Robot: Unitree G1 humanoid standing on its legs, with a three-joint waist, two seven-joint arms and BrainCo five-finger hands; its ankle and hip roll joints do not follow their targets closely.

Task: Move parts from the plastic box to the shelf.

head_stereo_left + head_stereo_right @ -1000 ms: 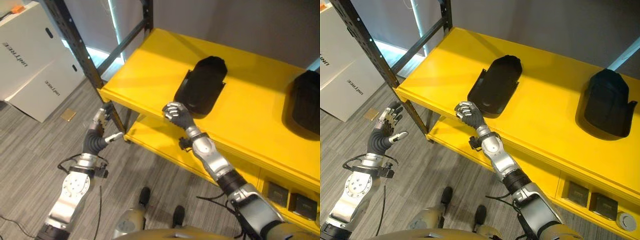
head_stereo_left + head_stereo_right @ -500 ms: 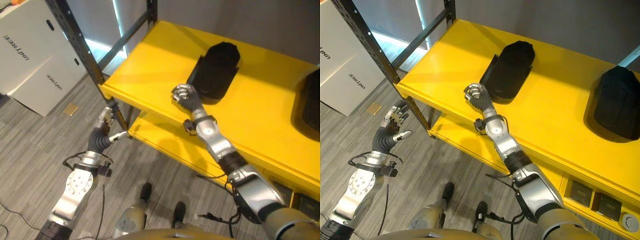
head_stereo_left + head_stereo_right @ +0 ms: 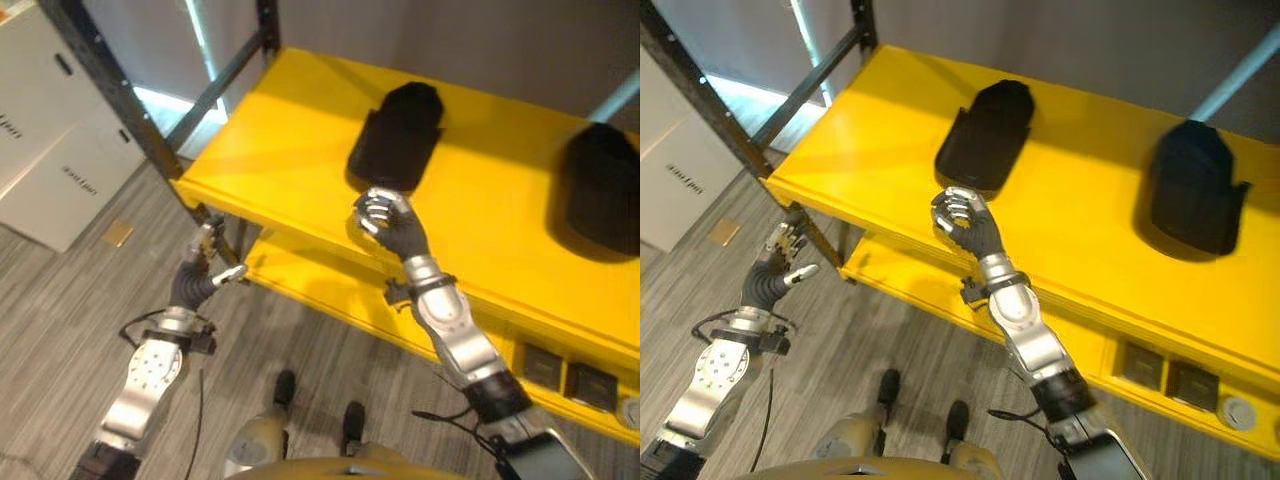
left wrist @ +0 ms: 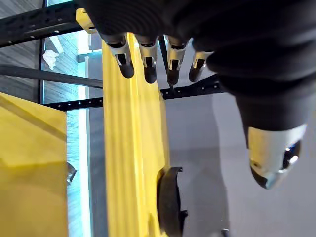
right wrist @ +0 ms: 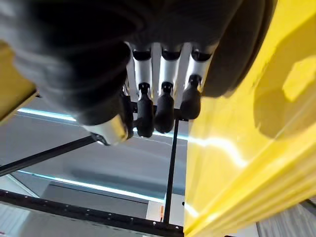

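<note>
We note 2 black moulded plastic parts on the yellow metal shelf (image 3: 1080, 190): one (image 3: 984, 135) just beyond the right hand (image 3: 965, 222), which is clenched and empty, the other (image 3: 1193, 187) well apart. The left hand (image 3: 780, 262) hangs relaxed near the shelf's black perforated upright (image 3: 100, 85).

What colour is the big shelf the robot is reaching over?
Bright yellow. The shelf shows best in the right eye view.
</note>
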